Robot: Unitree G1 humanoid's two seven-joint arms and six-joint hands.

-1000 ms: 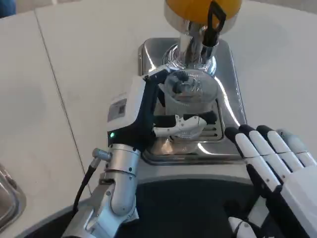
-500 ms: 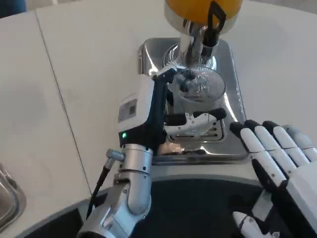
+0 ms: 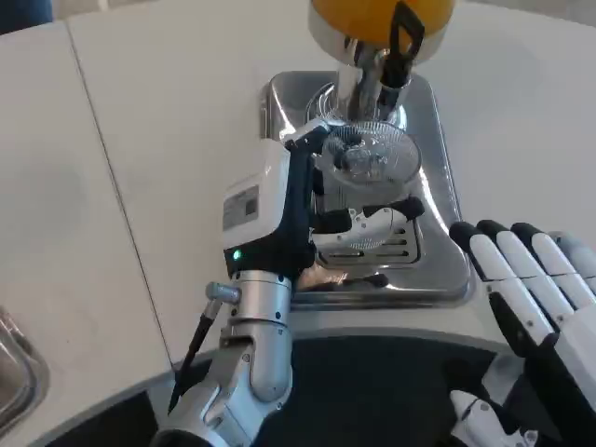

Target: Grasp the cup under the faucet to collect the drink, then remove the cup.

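Observation:
A clear plastic cup stands on the steel drip tray, right under the faucet of the orange drink dispenser. My left hand grips the cup from its left side, thumb across the front of its wall, fingers around the back. A black tap lever hangs at the dispenser's front. My right hand hovers open at the lower right, fingers spread, off the tray's near right corner. Whether drink is in the cup I cannot tell.
The tray's slotted grate lies just nearer than the cup. White table stretches to the left and right. A metal object's rim peeks in at the lower left edge.
My left hand has shifted the cup a little to the right beneath the faucet. My right hand has drifted a little to the right.

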